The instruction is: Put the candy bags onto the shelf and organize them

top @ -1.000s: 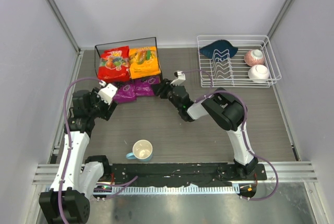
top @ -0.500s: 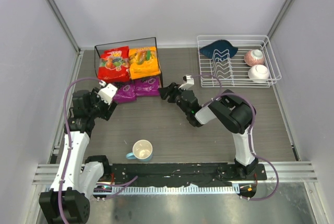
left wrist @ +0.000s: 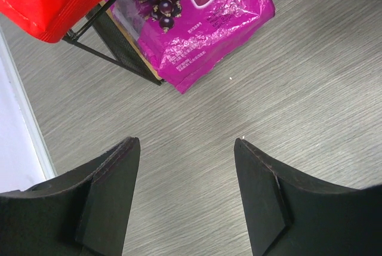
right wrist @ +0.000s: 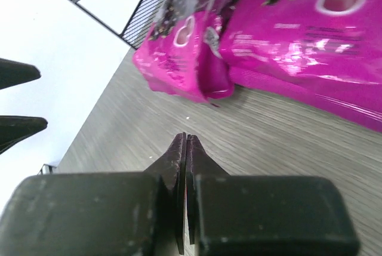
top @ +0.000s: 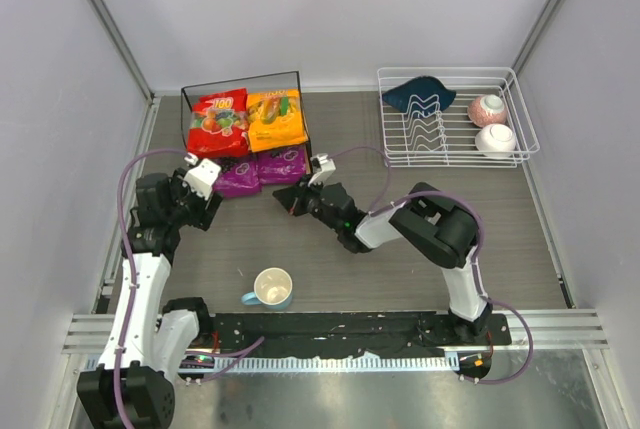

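My right gripper [right wrist: 185, 139]: black fingers clenched flat together on nothing, tip low over the grey wood-grain table [right wrist: 286, 142], just short of the two purple bags [right wrist: 185, 59]. My left gripper [left wrist: 185, 146]: fingers spread, empty, near the same bags. Both purple bags lie on the lower board of the shelf [top: 240, 81], front ends overhanging. The red bag [top: 218, 121] and orange bag [top: 276, 119] rest on the top board. I judge the packets light, soft and slippery; their crimped end seams offer the surest pinch.
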Motion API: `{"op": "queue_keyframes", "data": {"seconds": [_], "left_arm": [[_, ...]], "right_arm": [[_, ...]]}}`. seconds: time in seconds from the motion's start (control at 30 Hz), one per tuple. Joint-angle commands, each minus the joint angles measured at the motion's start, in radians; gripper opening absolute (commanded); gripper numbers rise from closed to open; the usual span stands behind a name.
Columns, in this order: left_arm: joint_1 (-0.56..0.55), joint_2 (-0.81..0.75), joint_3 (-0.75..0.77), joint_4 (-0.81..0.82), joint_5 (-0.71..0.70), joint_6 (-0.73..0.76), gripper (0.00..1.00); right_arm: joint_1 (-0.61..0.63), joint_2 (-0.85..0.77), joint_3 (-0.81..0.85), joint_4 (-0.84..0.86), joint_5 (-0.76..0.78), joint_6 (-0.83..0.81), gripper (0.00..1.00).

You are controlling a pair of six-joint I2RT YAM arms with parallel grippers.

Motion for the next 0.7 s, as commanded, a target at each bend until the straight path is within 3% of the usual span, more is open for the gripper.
{"op": "queue_keyframes", "data": {"seconds": [0.0,0.67], "left_arm": [[0.026,-0.002,0.036,0.028,0.047,-0.045,0.69],[0.071,0.010,0.036,0.029,0.069,-0.025,0.69]], "right_arm": [[0.031,0.056,0.104,0.006,-0.047,-0.035,0.01],[0.063,0.295,0.421,-0.089,0.016,-0.089,0.01]]}}
